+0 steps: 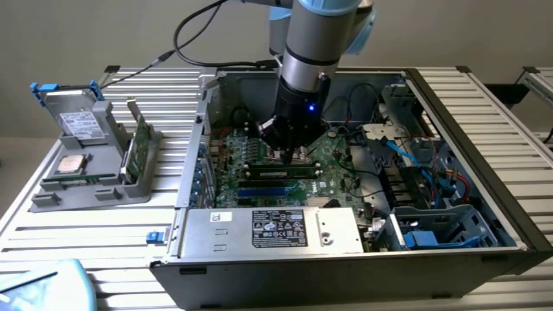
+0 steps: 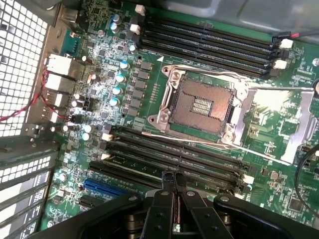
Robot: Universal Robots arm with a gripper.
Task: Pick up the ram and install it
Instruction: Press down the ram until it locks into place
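Observation:
A ram stick (image 1: 281, 172), green with black chips, lies seated in a black slot on the motherboard (image 1: 333, 155) inside the open computer case. In the wrist view this ram stick (image 2: 144, 167) runs along the slot nearest my fingers. My gripper (image 1: 288, 154) hangs straight over it, shut, with the two fingertips pressed together and nothing between them (image 2: 173, 180). I cannot tell whether the tips touch the stick's top edge. A second green stick (image 1: 137, 148) stands on edge in the grey holder outside the case.
The grey holder (image 1: 87, 184) on the exterior view's left also carries a boxy drive (image 1: 79, 121) and a silver processor chip (image 1: 69, 166). The open processor socket (image 2: 202, 104) lies between two banks of slots (image 2: 209, 37). A power supply (image 1: 276, 230) and cables crowd the case.

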